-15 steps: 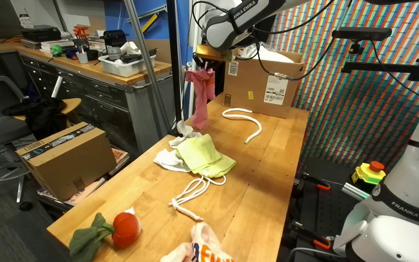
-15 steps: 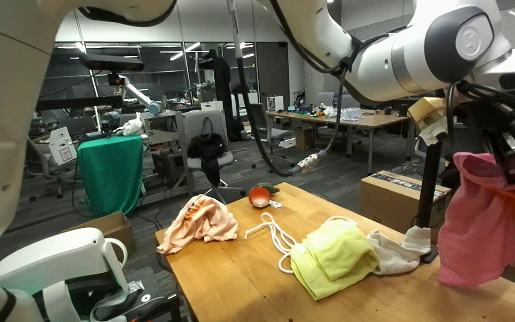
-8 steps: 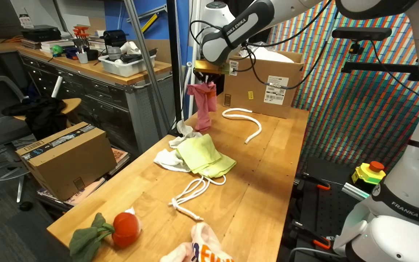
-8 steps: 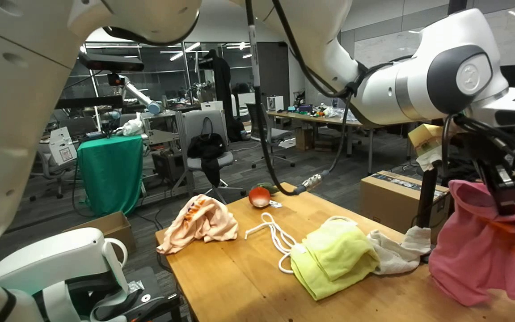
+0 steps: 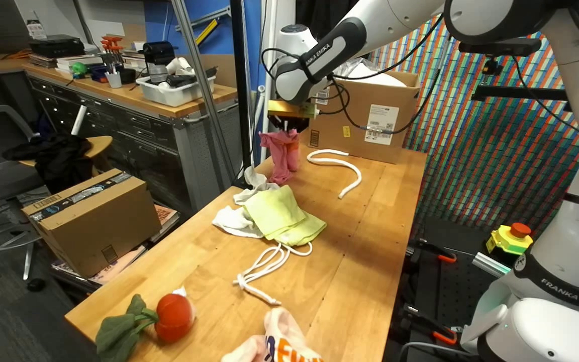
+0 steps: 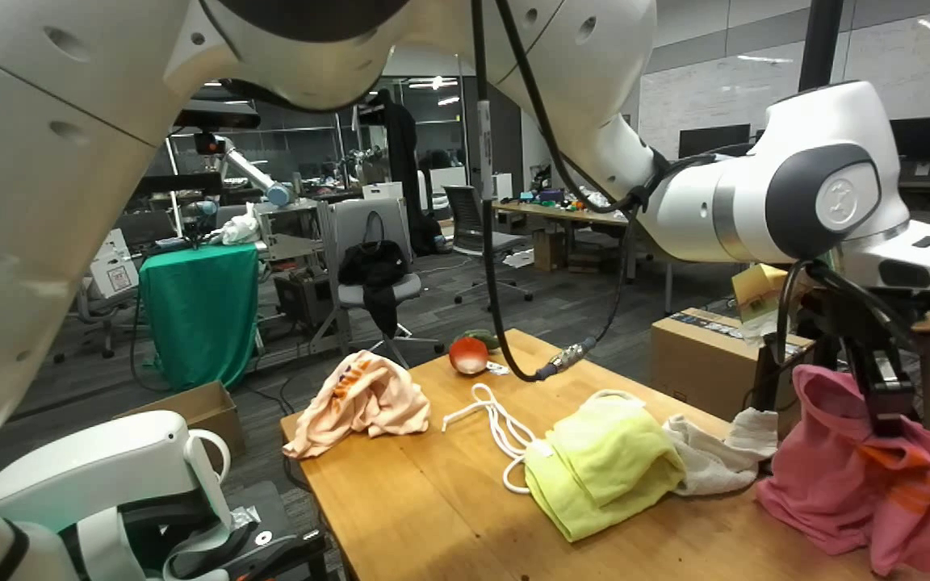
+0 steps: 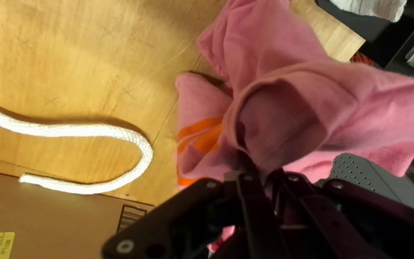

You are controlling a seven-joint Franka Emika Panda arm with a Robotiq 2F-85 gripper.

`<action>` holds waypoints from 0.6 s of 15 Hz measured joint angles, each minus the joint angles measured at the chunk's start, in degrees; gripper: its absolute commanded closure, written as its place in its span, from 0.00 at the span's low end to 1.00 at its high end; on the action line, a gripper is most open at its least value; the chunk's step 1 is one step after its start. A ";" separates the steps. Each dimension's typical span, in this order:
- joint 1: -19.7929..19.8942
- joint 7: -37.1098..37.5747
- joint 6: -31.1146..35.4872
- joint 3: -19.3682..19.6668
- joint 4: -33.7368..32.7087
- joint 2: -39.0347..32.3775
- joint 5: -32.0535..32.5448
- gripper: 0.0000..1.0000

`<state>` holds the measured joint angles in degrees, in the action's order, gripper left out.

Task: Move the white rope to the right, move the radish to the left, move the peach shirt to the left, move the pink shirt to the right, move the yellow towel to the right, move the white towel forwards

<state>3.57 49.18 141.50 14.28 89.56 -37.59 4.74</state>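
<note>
My gripper is shut on the pink shirt at the table's far right edge. In an exterior view the gripper and the shirt are at right. In the wrist view the shirt hangs from the fingers, its lower part near or on the table. A curved white rope lies beside it. The yellow towel lies partly over the white towel. White looped cord sticks out beneath. The radish and peach shirt are at the opposite end.
A large cardboard box stands behind the white rope. A black post rises at the table edge near the shirt. Another cardboard box stands off the table. The arm's cable hangs low over the table.
My gripper has moved down with the pink shirt, whose lower part now bunches near the tabletop. The objects on the table have not moved.
</note>
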 measured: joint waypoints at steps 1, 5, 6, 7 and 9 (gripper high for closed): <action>0.01 -0.06 -0.51 -0.19 -0.06 -0.39 -0.70 0.97; 0.09 -0.76 -2.55 -1.85 -0.23 -1.66 -3.30 0.97; 0.09 -0.95 -3.05 -2.32 -0.24 -1.91 -3.78 0.97; 0.07 -1.01 -3.46 -2.70 -0.24 -2.19 -4.01 0.97; 0.06 -1.01 -4.13 -3.22 -0.29 -2.82 -4.16 0.97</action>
<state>3.62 48.17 137.37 11.07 89.26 -40.41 0.58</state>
